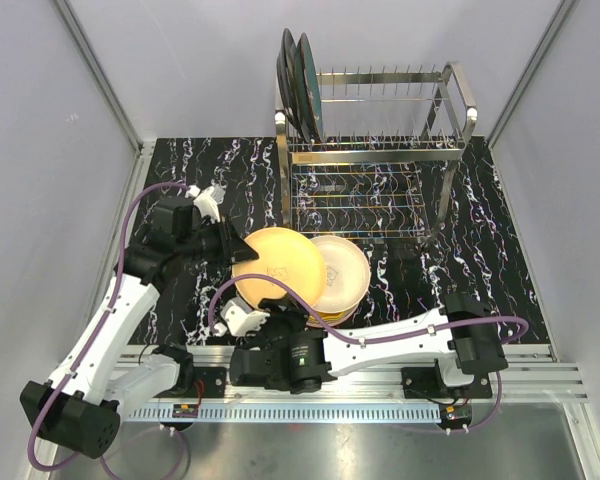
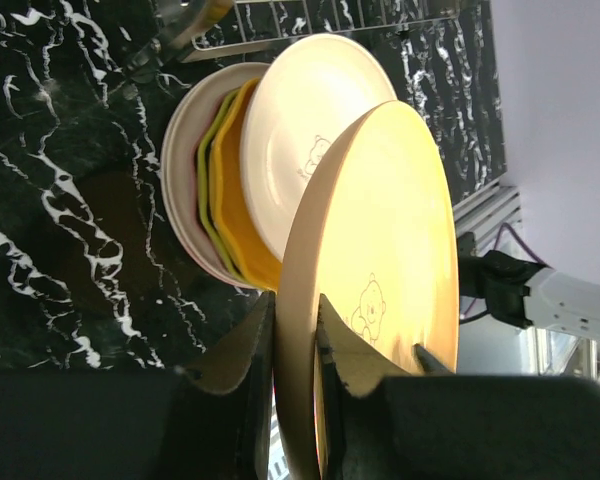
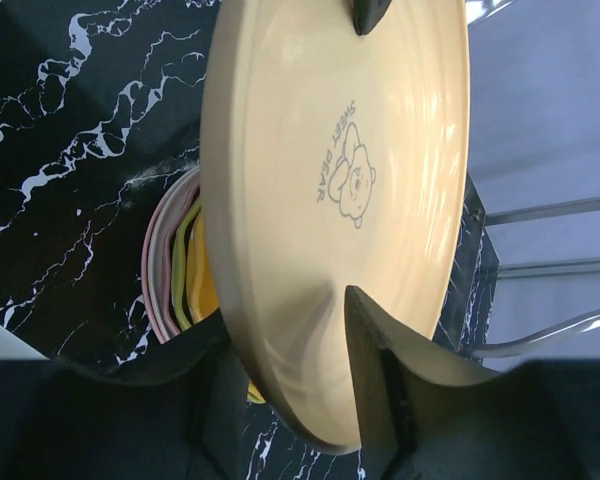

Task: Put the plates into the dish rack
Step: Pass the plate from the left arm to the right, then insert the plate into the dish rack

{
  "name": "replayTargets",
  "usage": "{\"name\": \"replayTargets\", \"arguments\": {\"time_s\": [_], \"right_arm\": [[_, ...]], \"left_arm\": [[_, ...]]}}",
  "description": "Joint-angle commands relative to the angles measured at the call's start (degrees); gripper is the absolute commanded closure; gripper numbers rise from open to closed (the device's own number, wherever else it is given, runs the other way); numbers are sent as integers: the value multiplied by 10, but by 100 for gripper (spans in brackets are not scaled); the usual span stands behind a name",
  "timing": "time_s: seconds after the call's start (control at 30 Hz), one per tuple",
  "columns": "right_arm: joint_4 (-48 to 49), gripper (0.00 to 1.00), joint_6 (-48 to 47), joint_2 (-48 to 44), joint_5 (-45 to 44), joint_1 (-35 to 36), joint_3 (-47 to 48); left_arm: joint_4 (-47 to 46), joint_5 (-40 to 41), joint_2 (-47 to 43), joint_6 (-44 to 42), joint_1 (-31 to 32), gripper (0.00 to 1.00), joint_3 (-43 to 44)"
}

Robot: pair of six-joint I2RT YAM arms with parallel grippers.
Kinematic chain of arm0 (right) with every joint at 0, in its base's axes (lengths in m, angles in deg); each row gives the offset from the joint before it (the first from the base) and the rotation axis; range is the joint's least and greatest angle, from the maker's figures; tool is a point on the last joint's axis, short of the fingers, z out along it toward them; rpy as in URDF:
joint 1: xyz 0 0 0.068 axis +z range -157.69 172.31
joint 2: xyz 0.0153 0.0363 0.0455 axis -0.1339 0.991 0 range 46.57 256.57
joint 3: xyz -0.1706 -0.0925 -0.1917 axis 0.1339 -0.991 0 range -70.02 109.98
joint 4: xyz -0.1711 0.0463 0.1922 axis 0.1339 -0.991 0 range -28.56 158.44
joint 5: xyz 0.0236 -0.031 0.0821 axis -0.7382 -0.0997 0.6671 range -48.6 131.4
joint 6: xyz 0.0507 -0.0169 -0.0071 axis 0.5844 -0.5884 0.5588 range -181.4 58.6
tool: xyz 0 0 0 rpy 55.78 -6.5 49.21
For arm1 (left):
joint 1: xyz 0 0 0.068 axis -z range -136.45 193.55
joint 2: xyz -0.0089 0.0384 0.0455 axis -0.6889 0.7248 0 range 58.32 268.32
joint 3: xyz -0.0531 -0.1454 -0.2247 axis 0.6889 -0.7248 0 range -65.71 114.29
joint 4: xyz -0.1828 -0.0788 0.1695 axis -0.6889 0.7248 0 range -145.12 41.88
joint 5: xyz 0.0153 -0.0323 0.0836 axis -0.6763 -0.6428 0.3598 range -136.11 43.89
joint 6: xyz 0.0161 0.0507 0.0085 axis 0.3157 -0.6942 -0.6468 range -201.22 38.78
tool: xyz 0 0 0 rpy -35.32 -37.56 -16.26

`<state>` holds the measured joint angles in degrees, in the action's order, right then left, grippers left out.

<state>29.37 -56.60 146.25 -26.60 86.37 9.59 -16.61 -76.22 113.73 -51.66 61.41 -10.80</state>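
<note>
Your left pincer [image 2: 295,320] clamps the rim of the cream plate [image 2: 380,230]; your right pincer [image 3: 290,330] straddles the opposite edge, grip unclear. Beneath them lies the stack [image 2: 215,180]; beyond stands the rack [image 1: 380,150], holding three dark plates [image 1: 298,85].

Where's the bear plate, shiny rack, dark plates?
Cream-yellow round bear plate [image 3: 352,185]: right wrist view, printed centre.
Shiny chrome wire dish rack [image 1: 463,87]: top view, right end frame.
Dark round plates [image 1: 308,85]: top view, face.

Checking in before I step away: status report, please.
Left gripper shut on cream-yellow plate. Right gripper astride same plate, grip unclear. Plate held near stack, not racked. Dish rack holds three dark plates, rest free.
</note>
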Motion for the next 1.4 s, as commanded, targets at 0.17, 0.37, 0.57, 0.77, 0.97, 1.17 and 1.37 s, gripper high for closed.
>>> {"name": "replayTargets", "arguments": {"time_s": [0.17,0.37,0.57,0.77,0.97,1.17,1.37], "right_arm": [[-36,80,-2,13,-49,2,61],[-13,99,-30,3,-43,5,70],[40,99,-43,-42,-18,11,61],[113,99,-30,-127,58,11,-7],[133,98,4,-215,110,11,-78],[138,97,27,-268,135,11,-115],[140,96,38,-315,186,11,-133]], "left_arm": [[-26,-51,-12,1,0,68,1],[-44,-53,-9,27,0,26,12],[-10,3,3,1,0,1,60],[-14,48,-12,17,-5,1,100],[-7,143,-39,16,-11,1,148],[-8,206,-70,9,-12,1,164],[-18,276,-113,-18,-12,1,130]]}}
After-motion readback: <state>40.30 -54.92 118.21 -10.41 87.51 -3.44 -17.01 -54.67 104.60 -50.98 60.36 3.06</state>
